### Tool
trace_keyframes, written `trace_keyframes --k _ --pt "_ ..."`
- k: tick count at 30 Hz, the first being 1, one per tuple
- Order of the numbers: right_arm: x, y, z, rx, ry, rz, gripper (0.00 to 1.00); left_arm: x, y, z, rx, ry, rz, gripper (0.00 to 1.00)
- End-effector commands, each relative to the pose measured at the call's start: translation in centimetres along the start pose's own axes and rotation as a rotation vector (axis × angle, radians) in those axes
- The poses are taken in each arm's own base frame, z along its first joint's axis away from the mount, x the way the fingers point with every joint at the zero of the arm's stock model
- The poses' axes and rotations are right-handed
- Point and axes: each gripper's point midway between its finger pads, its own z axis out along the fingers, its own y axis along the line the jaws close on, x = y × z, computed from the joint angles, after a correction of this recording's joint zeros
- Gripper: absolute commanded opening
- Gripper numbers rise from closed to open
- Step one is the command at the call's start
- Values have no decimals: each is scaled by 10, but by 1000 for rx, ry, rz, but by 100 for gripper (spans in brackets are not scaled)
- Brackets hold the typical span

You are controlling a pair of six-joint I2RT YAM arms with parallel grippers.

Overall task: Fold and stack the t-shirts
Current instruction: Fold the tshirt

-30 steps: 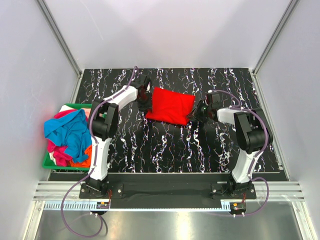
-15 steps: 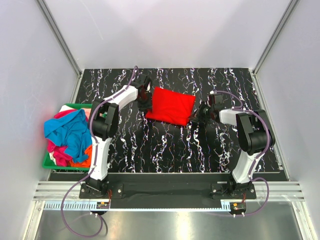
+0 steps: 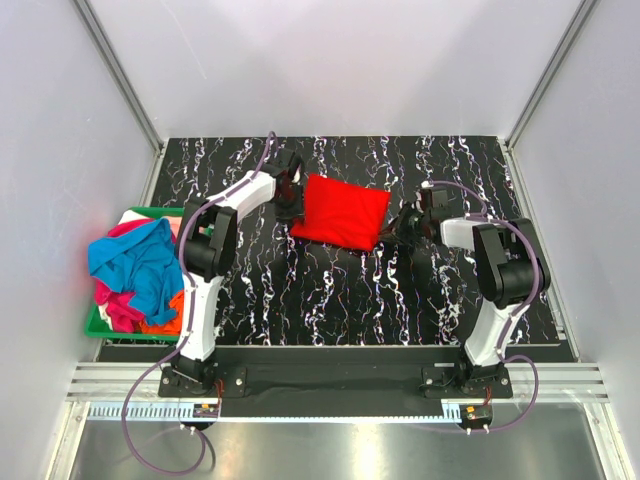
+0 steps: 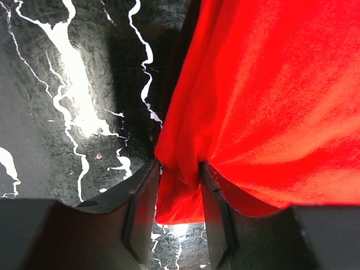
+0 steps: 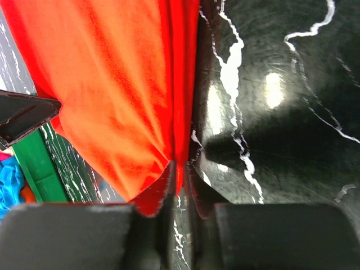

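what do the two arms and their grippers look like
They match. The left arm and right arm have white links joined by chunky black joints, and stand on black bases. A thin purple cable runs along each arm and loops out at its base. The left gripper and right gripper each have two flat, dark fingers.

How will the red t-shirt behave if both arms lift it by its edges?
Likely floppy: the red t-shirt bunches into soft pleats where the left gripper pinches it, so its middle would probably sag. Probably light: its thin layers fit inside the right gripper, whose jaws are nearly closed. The fold may slip open; loose layered edges show there.
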Motion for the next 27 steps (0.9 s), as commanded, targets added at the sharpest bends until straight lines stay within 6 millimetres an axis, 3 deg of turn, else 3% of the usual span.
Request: trace_keyframes --k 1,11,18,24,27 --pt "-15 17 -19 -51 -59 -41 21 14 23 -4 -104 30 13 41" --pt "0 41 -37 -131 -32 -52 36 35 14 -12 -76 62 -10 41" --pt "22 44 -20 -103 16 -66 41 42 8 -11 -80 70 1 42" --pt "21 34 -11 -25 -1 -91 40 45 7 -11 -79 71 -10 42" --pt "20 24 -7 8 -10 -89 31 48 7 -9 -79 78 -28 42"
